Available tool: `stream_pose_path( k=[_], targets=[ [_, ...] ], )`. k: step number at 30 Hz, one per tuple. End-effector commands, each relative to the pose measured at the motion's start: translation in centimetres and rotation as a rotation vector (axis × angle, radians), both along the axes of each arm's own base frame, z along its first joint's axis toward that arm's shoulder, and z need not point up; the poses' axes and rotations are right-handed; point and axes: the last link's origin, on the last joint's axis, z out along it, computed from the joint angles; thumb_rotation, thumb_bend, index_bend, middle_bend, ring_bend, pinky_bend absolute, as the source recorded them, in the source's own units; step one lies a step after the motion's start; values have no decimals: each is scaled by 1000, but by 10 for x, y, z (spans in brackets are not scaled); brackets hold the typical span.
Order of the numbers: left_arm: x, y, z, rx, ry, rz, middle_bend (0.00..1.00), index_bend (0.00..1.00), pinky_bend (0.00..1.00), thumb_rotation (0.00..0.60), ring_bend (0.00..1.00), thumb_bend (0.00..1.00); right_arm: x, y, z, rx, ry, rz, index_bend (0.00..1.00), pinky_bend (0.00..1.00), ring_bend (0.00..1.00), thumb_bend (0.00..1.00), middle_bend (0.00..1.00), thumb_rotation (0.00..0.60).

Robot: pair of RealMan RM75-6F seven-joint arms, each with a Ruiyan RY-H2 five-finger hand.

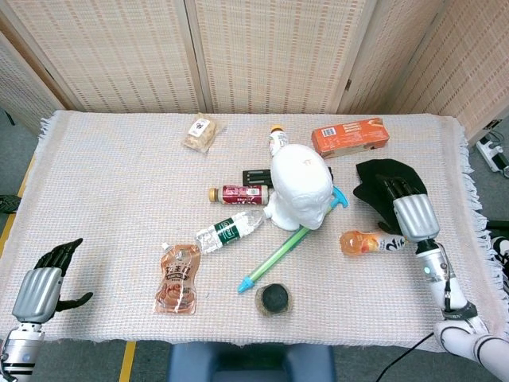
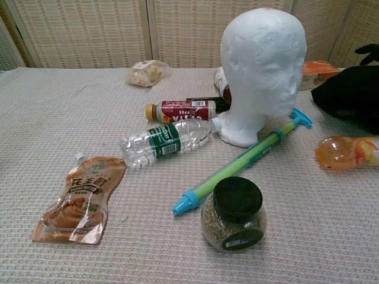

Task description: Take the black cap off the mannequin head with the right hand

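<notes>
The white mannequin head [image 1: 300,187] [image 2: 263,65] stands bare at the middle of the table. To its right the black cap [image 1: 380,177] [image 2: 350,94] sits low over the cloth. My right hand [image 1: 407,205] reaches over the cap from the near side, dark fingers [image 1: 390,189] open above its crown and not gripping it. In the chest view only a dark fingertip [image 2: 368,53] shows above the cap. My left hand [image 1: 46,282] hangs at the table's near left corner, fingers apart, holding nothing.
Close to the cap lie an orange drink bottle [image 1: 367,242] [image 2: 346,152] and an orange box [image 1: 350,137]. Around the head lie a green-and-blue pump tube [image 1: 288,247], a water bottle [image 1: 231,229], a red bottle [image 1: 238,193], a jar [image 1: 273,299] and a brown pouch [image 1: 176,278].
</notes>
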Motion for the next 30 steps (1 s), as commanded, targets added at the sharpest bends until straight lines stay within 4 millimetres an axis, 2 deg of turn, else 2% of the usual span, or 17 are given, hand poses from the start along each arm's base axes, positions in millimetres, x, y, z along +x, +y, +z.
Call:
stream_pose_path(
  k=[1, 5, 8, 9, 12, 15, 20, 24, 30],
  targets=[
    [0, 0, 1, 2, 2, -4, 178, 99, 227, 600, 149, 125, 3, 45, 27, 29, 6, -47, 0, 274, 20, 0, 32, 493],
    [1, 1, 2, 6, 5, -7, 177, 99, 226, 600, 149, 126, 8, 73, 45, 21, 17, -72, 0, 274, 35, 0, 41, 495],
    [0, 0, 3, 8, 11, -8, 177, 100, 227, 600, 149, 126, 10, 95, 56, -12, 20, -81, 20, 325, 120, 4, 116, 525],
    [0, 0, 3, 9, 14, -7, 177, 102, 227, 600, 149, 126, 9, 102, 58, -20, 27, -90, 71, 368, 166, 26, 163, 531],
    [-1, 0, 3, 14, 26, -5, 177, 109, 228, 600, 149, 126, 6, 126, 62, -34, 16, -133, 188, 417, 224, 102, 243, 545],
    [-2, 0, 2, 24, 34, -2, 177, 112, 228, 600, 149, 126, 5, 149, 66, -53, 0, -162, 225, 426, 237, 127, 261, 552],
    [-1, 0, 0, 35, 36, -6, 177, 113, 227, 600, 149, 127, 7, 181, 68, -61, -32, -186, 193, 426, 210, 125, 261, 556],
    [1, 1, 0, 52, 33, -15, 177, 113, 227, 600, 149, 126, 10, 192, 67, -58, -58, -190, 147, 417, 180, 125, 256, 553],
    [1, 1, -1, 64, 31, -21, 177, 113, 225, 600, 149, 126, 17, 191, 65, -51, -86, -165, 131, 404, 165, 126, 245, 554]
  ],
)
